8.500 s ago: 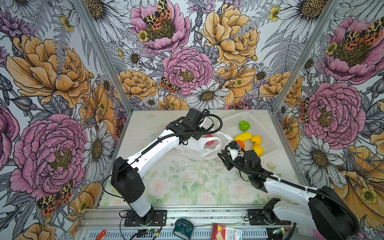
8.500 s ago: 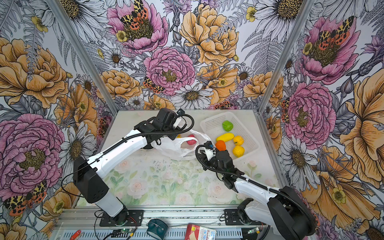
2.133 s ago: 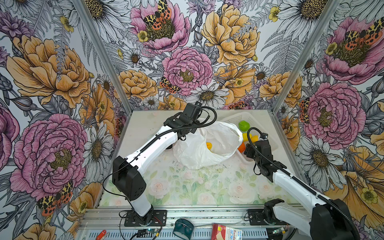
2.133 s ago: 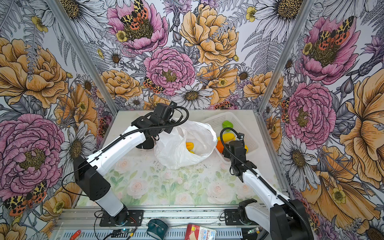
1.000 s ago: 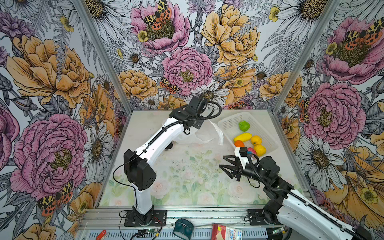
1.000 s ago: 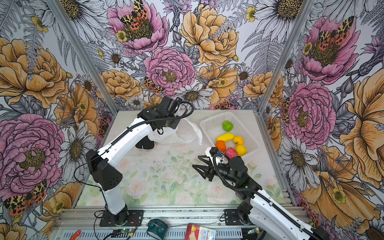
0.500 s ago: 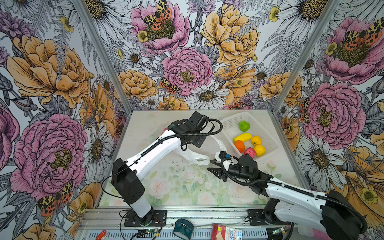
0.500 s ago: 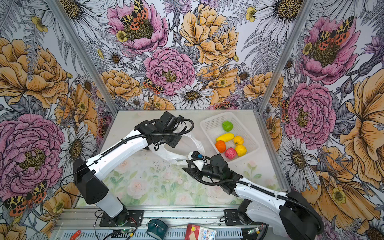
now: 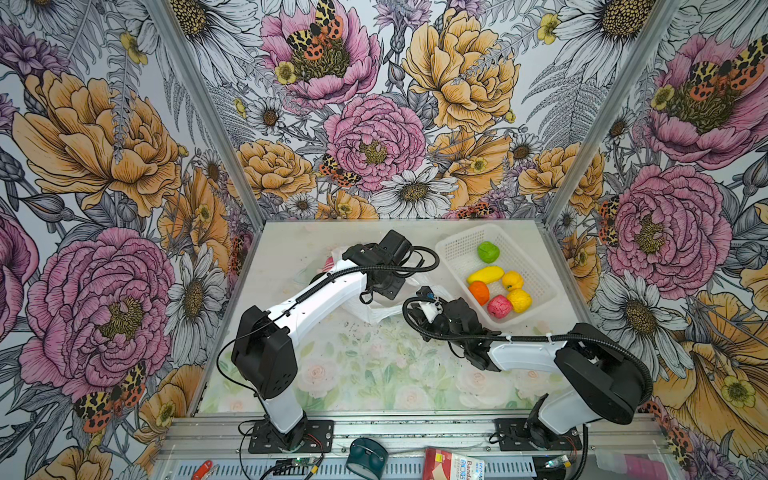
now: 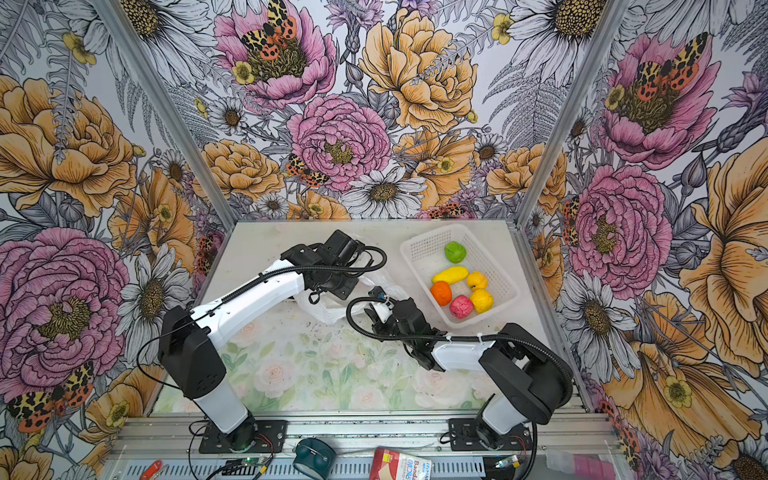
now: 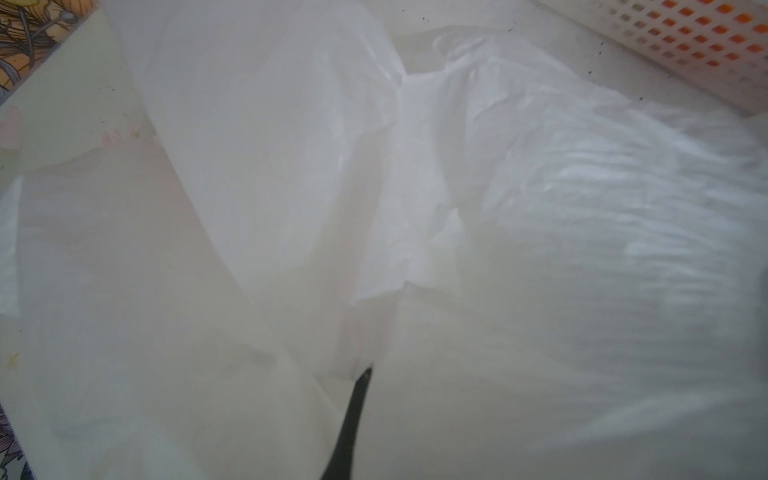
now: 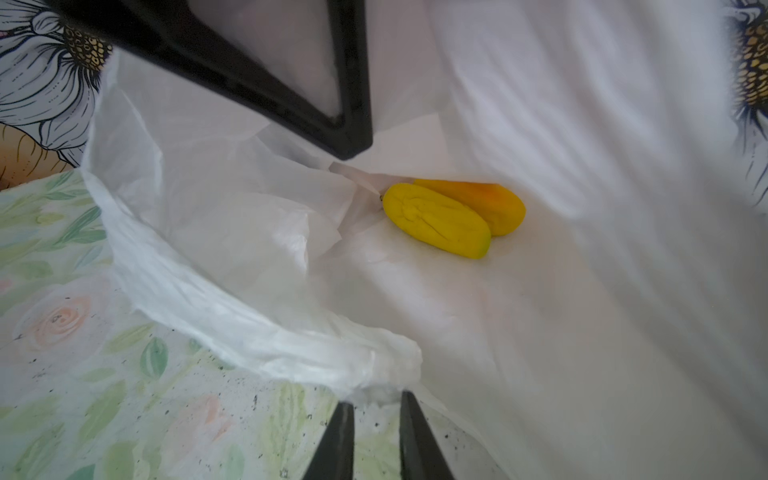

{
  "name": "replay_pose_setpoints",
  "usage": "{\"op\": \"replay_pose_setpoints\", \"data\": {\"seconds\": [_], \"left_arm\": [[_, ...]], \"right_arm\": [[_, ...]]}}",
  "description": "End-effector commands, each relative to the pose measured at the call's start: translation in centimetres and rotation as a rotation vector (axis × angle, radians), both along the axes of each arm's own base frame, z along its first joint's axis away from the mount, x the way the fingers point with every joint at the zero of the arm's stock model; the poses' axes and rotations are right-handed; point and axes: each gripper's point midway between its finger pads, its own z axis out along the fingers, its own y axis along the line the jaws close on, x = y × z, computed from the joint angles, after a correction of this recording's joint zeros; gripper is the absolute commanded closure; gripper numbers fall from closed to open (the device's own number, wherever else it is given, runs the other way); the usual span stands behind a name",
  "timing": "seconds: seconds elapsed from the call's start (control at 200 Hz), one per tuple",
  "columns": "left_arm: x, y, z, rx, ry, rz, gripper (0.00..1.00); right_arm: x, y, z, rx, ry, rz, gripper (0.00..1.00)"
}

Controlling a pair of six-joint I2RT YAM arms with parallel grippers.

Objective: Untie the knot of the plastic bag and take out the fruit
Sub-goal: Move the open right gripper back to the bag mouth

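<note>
The plastic bag lies crumpled on the table, mostly under my left arm, with its mouth standing open. My left gripper is shut on the bag's film, which drapes over its fingers. My right gripper is at the mouth's rolled rim, jaws a narrow gap apart with the rim at their tips. Two yellow elongated fruit lie inside the bag. Several more fruit, among them a green one and a pink-red one, sit in the basket. The knot is out of view.
The white perforated basket stands at the back right, close to my right wrist. A pink-and-white striped object peeks out behind my left arm. Metal posts and flowered walls close in the table on three sides.
My right arm has swung in from the front right to the bag's mouth, its jaws narrowing. My left arm has brought the bag down and forward from the back.
</note>
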Motion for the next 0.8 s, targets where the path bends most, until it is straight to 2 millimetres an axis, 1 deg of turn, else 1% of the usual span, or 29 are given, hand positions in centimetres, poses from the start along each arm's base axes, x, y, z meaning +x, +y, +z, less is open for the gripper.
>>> {"op": "replay_pose_setpoints", "data": {"seconds": [0.0,0.05,0.145,0.26,0.335,0.405,0.42,0.54,0.55,0.565,0.641,0.726,0.796], "left_arm": [[0.6,0.2,0.8,-0.010,-0.035,0.013,1.00],[0.6,0.1,1.2,-0.024,-0.040,0.013,1.00],[0.5,0.2,2.1,-0.040,-0.058,0.013,1.00],[0.3,0.2,3.0,-0.053,-0.077,0.007,1.00],[0.1,0.0,3.5,-0.058,-0.088,-0.007,1.00],[0.0,-0.1,4.0,-0.067,-0.100,-0.012,1.00],[-0.3,-0.5,3.9,-0.087,-0.085,-0.026,1.00],[-0.4,-0.8,4.6,-0.127,-0.085,-0.034,1.00],[-0.4,-0.8,4.7,-0.131,-0.085,-0.033,1.00],[-0.4,-0.9,4.8,-0.136,-0.086,-0.032,1.00],[-0.2,-0.5,5.1,-0.150,-0.091,-0.019,1.00],[0.0,-0.3,5.5,-0.155,-0.102,-0.011,1.00],[-0.2,-0.4,5.7,-0.160,-0.106,-0.015,1.00]], "right_arm": [[0.0,-1.1,2.8,0.103,-0.086,-0.042,0.65],[0.4,-1.4,2.6,0.088,-0.077,-0.061,0.66],[1.9,-1.9,1.2,0.042,-0.036,-0.114,0.77],[3.2,-2.2,0.1,0.039,0.013,-0.148,0.79],[3.7,-1.5,0.0,0.043,0.040,-0.142,0.81],[3.6,-0.5,0.0,0.059,0.060,-0.107,0.80],[3.5,-0.1,0.0,0.064,0.064,-0.096,0.79],[2.2,3.3,0.7,0.092,0.066,0.003,0.68],[1.4,4.2,0.7,0.094,0.066,0.032,0.67],[0.9,4.9,0.9,0.101,0.061,0.058,0.66],[-1.3,7.6,1.4,0.152,0.044,0.183,0.60],[-3.7,9.6,2.2,0.217,0.027,0.305,0.56],[-5.4,11.1,2.5,0.236,0.014,0.370,0.56]]}}
